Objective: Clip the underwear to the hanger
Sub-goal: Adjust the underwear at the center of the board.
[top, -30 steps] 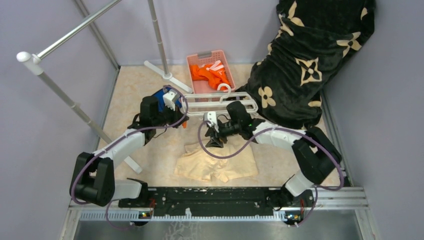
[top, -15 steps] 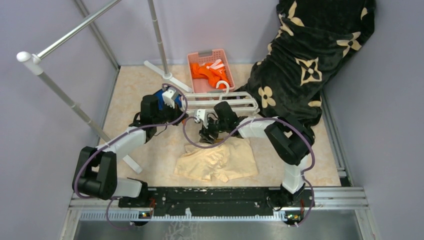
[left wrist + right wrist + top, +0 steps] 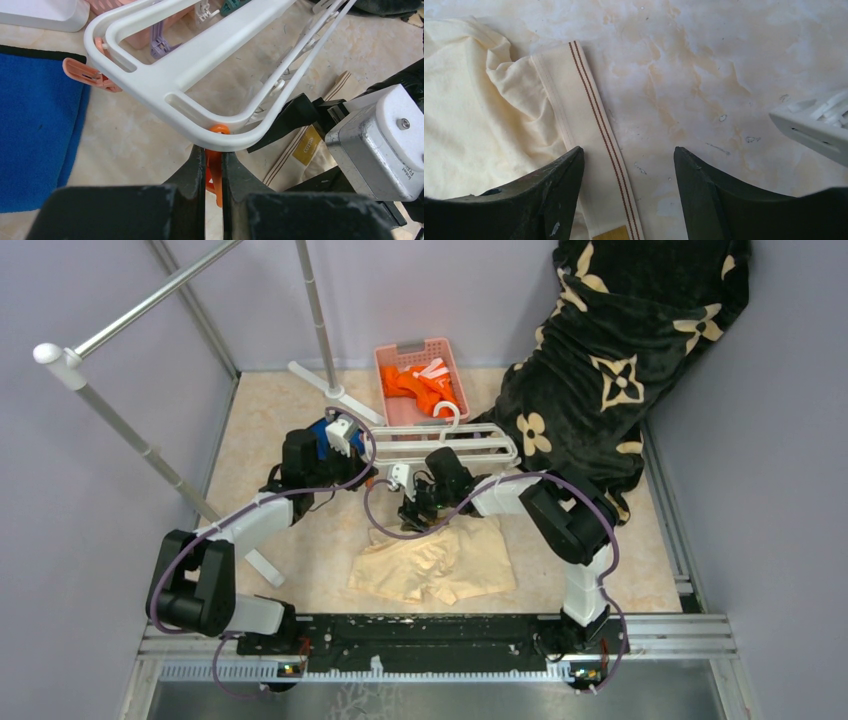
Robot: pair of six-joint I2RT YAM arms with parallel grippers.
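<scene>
The pale peach underwear (image 3: 435, 560) lies flat on the floor in front of the arms. The white hanger (image 3: 455, 447) is held tilted above the floor behind it. My left gripper (image 3: 213, 155) is shut on an orange clip (image 3: 216, 172) that dangles from the hanger's rounded corner (image 3: 165, 82). My right gripper (image 3: 629, 162) is open, just above the floor. Its jaws straddle the underwear's striped waistband (image 3: 591, 120), near the gold label (image 3: 310, 145). In the top view the left gripper (image 3: 352, 472) is at the hanger's left end and the right gripper (image 3: 412, 508) is at the underwear's back edge.
A pink basket (image 3: 397, 358) with orange clothes (image 3: 420, 388) stands at the back. A blue folded cloth (image 3: 35, 125) lies beside the left gripper. A black flowered blanket (image 3: 610, 360) fills the back right. Grey rack poles (image 3: 130, 435) cross the left side.
My right gripper has moved left and down, to the underwear's waistband, and its elbow has swung inward. The left gripper has stayed on the clip, almost still.
</scene>
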